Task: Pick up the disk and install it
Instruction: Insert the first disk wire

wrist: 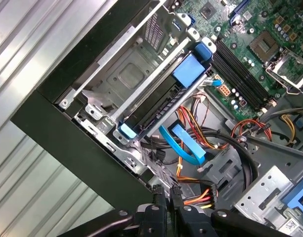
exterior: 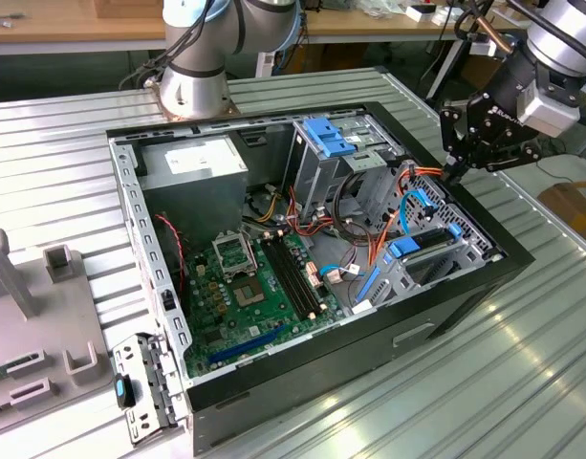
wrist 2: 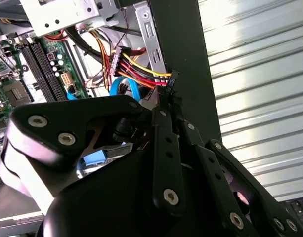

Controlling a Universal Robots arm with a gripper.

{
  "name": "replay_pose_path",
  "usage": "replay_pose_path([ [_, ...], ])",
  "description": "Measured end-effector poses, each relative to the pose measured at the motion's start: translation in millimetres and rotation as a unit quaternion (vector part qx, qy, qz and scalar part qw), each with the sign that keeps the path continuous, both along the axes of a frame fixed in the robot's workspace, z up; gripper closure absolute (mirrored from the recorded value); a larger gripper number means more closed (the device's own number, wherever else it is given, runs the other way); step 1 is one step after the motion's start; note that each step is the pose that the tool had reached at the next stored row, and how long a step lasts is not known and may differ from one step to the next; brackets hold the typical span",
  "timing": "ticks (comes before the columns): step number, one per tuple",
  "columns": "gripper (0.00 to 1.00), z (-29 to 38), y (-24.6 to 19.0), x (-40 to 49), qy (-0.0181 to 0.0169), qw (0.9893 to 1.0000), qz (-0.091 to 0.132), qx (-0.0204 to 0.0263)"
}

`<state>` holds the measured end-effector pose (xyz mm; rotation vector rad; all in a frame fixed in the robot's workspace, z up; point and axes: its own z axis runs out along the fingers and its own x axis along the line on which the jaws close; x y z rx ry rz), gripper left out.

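At the exterior view's left, a grey moulded fixture [exterior: 25, 316] sits on the ribbed metal worktop [exterior: 522, 382]. Beside it lies the open computer case [exterior: 369, 354]. Inside the case, the grey power-supply box [exterior: 192, 167] comes first, then the green motherboard [exterior: 245, 287], then the metal drive cage topped by a blue latch [exterior: 326, 139].

Further right, near the case's front wall, the disk [exterior: 426, 247] stands on edge in its bay. The first wrist view shows it as a dark slab [wrist: 161, 106] with a blue carrier tab at each end, and it looks seated between the metal rails rather than lying loose.

At the far right the gripper [exterior: 455, 170] hangs over the case's rim, near the disk but apart from it. In both wrist views its jaws are clenched, most likely with something thin between them. The tips [wrist 2: 166, 96] sit at the black connector [wrist 2: 172, 80] of a red, yellow and orange wire bundle [wrist 2: 136, 74]. I cannot tell whether they hold the connector itself or its wires.

I judge the disk to be stiff, fairly heavy for its size and sensitive to knocks. Its bare metal faces would be slippery, and the label side and underside are best left alone. The blue plastic carrier gives the safer hold, taken across its long side rails or at the end tabs.
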<state>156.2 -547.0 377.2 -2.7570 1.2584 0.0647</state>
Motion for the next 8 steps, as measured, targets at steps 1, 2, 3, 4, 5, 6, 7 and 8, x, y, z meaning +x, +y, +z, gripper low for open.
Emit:
replay_pose_path([
  [1, 0.84, 0.0, -1.1, -1.2, -0.0001, 1.0, 0.0, -0.0001],
  [2, 0.84, 0.0, -2.2, -2.5, -0.0004, 1.0, 0.0, -0.0001],
  [3, 0.84, 0.1, -4.5, -5.7, -0.0013, 1.0, 0.0, -0.0001],
  [4, 0.84, 0.0, -7.1, -9.5, -0.0024, 1.0, 0.0, 0.0],
  [5, 0.84, 0.0, -8.0, -11.3, -0.0031, 1.0, 0.0, -0.0001],
  [6, 0.84, 0.1, -8.9, -13.3, -0.0039, 1.0, 0.0, -0.0001],
  [7, 0.84, 0.1, -9.9, -15.6, -0.0048, 1.0, 0.0, -0.0001],
  [8, 0.84, 0.0, -10.8, -17.4, -0.0056, 1.0, 0.0, 0.0],
])
